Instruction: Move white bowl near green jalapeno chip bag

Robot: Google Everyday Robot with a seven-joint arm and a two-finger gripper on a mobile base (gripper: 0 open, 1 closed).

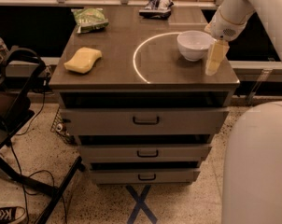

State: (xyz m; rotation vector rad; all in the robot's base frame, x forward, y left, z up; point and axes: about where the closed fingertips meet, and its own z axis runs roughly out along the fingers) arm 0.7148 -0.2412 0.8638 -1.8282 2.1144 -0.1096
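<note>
- The pincer (215, 59) hangs at the right side of the worktop (114, 76), just to the right of the white bowl (193, 45) and close to the right edge. Its pale tip points down at the surface, and it is open.
- The white bowl is round, smooth and glossy, and sits upright on the right part of the worktop, touching a thin pale ring (137, 59) marked on the surface.
- The green jalapeno chip bag (89, 19), crinkled and light green, lies at the far left corner, well apart from the bowl.
- Bare brown worktop runs between the bowl and the bag.
- A soft yellow sponge (82, 60) lies near the left edge.
- A dark blue-and-white bag (156, 7) lies at the far edge.
- Grey drawers (145, 121) with dark handles are stacked below.
</note>
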